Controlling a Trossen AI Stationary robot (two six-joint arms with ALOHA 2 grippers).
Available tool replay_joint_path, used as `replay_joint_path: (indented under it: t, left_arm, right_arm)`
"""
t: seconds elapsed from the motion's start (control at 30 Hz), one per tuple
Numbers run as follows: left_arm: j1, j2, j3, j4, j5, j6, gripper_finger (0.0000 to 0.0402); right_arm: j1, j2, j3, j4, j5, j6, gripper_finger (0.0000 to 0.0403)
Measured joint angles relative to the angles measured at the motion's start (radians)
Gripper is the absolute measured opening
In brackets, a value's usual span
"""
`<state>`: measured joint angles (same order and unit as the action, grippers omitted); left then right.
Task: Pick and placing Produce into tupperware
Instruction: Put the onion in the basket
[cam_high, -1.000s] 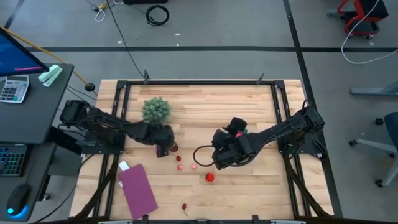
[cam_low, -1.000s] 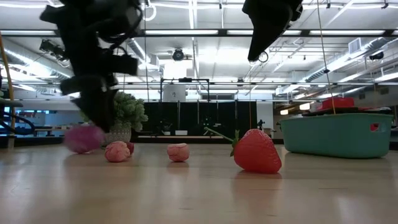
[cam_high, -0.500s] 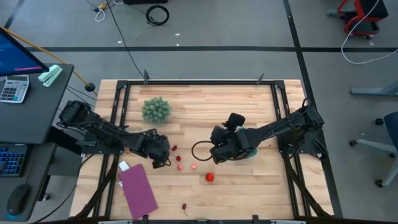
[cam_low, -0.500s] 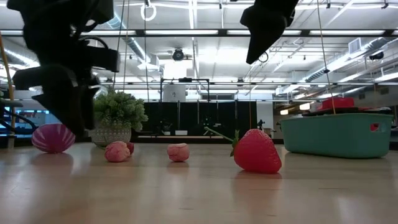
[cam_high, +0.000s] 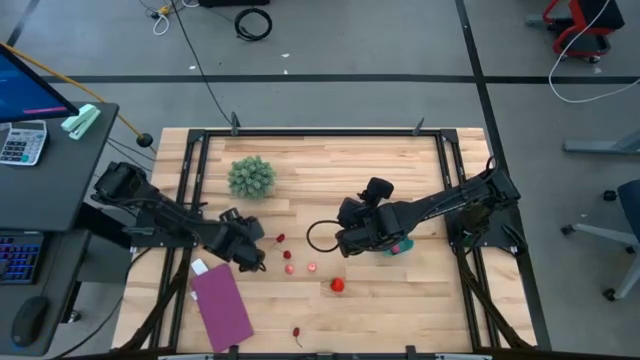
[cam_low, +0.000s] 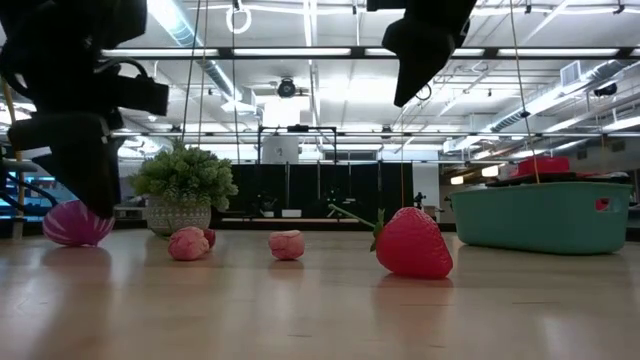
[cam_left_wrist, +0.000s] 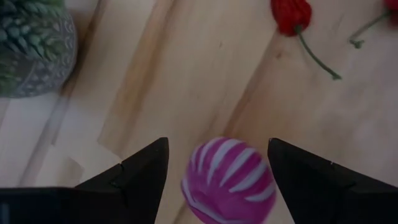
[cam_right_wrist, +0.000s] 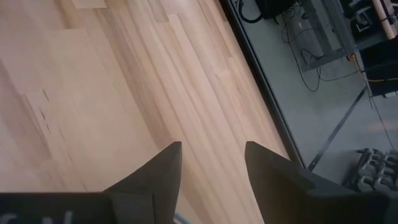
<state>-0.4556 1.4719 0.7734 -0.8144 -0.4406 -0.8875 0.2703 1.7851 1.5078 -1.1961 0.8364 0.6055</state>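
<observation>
Left end effector (cam_high: 250, 258) has slid toward the lower left of the high view, fingers wide around the purple striped ball (cam_left_wrist: 229, 180), not yet gripping. Right end effector (cam_high: 340, 240) hangs empty, fingers apart, mid-frame beside the teal tub (cam_low: 543, 216).

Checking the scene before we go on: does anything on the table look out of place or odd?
Nothing stands out. The purple striped ball sits loose between the open left gripper's fingers, ungrasped.
</observation>
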Motion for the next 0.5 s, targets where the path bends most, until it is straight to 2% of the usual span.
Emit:
replay_joint_path:
  t: [0.37, 0.5]
  left_arm:
    - [-0.073, 0.000, 0.000, -0.006, 0.000, -0.098, 0.0279]
    - [-0.077, 0.000, -0.039, -0.008, 0.000, -0.124, 0.0279]
  right_arm:
    - [-0.009, 0.000, 0.000, 0.000, 0.000, -0.008, 0.0185]
    - [-0.009, 0.000, 0.000, 0.000, 0.000, -0.008, 0.0185]
